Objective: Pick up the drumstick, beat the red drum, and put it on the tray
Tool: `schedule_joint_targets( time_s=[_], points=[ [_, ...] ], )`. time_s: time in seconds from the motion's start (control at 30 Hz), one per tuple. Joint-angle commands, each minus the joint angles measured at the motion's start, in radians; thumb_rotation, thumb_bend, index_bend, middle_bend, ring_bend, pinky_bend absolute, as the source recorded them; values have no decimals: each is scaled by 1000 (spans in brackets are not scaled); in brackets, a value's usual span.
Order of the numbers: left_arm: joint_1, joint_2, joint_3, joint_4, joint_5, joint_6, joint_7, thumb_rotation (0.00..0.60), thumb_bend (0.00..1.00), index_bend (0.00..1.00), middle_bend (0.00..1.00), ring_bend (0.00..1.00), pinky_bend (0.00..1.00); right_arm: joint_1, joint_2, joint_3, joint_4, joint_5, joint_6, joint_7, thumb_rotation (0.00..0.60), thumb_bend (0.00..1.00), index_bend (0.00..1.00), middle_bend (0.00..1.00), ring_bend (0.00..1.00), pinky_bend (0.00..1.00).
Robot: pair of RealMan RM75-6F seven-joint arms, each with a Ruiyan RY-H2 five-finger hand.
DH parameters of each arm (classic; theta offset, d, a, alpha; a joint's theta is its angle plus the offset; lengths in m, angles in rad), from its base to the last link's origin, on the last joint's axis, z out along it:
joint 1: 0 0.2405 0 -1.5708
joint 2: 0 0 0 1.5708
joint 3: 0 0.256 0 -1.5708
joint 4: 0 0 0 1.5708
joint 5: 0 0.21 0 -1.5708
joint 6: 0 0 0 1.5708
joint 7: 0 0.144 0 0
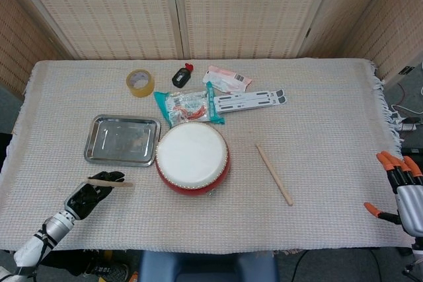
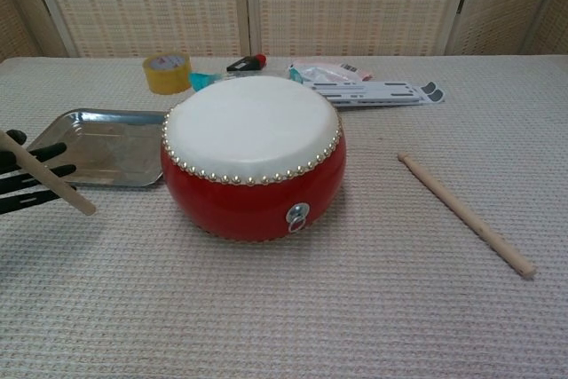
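Drumstick (image 1: 110,183), wooden, is held in the left hand (image 1: 88,195) at about 8 o'clock from the red drum (image 1: 192,158); the dark fingers are stretched out with its shaft lying across them, and the stick is carried clear of the cloth, its free end directed toward the drum. This posture is judged to be a raised position ahead of a stroke on the white drumhead, which has not yet been reached.

Red drum is set near the table's centre, head upward, so that it can be struck from either side.

Tray (image 1: 94,150), metal, is placed at 9 to 10 o'clock of the drum, just beside it and near the left hand, so the final set-down is judged a short carry.

Second drumstick (image 1: 273,174) is laid flat on the cloth at 3 o'clock of the drum, apart from it and untouched.

Right hand (image 1: 402,189) is seen at the table's far right edge, fingers spread, nothing held, well apart from the work.

Tape roll (image 1: 140,82) and snack packet (image 1: 188,106) are noted toward 12 o'clock, behind the drum.
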Motion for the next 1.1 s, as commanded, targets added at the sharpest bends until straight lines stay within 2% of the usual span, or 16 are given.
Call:
schedule_joint_targets(
  time_s=[0.03,0.27,0.47,0.6,0.87,1.1],
  points=[
    [-30,-23,38,60,20,-6,-86,600,416,556,316,161,90,-1,1,1,-3,2,1,-3,600,0,65,48,0,0],
    [-45,-46,70,119,12,11,-173,600,416,542,317,160,93,-1,0,2,-11,6,-3,-13,600,0,65,48,0,0],
    [-48,-63,73,131,-25,3,-153,600,415,518,318,170,102,-4,-2,-1,-14,6,-3,-16,600,0,65,48,0,0],
    [-45,-70,61,121,-68,-15,-104,600,415,511,336,200,135,-7,-1,-2,-15,5,-1,-17,600,0,65,48,0,0],
    [-27,-92,21,76,-152,-37,80,600,416,511,374,248,192,-10,2,-5,-18,3,0,-18,600,0,65,48,0,0],
    [-20,-108,-13,74,-201,-67,75,600,416,517,417,312,237,-13,5,-5,-21,2,3,-19,600,0,65,48,0,0]
  ],
)
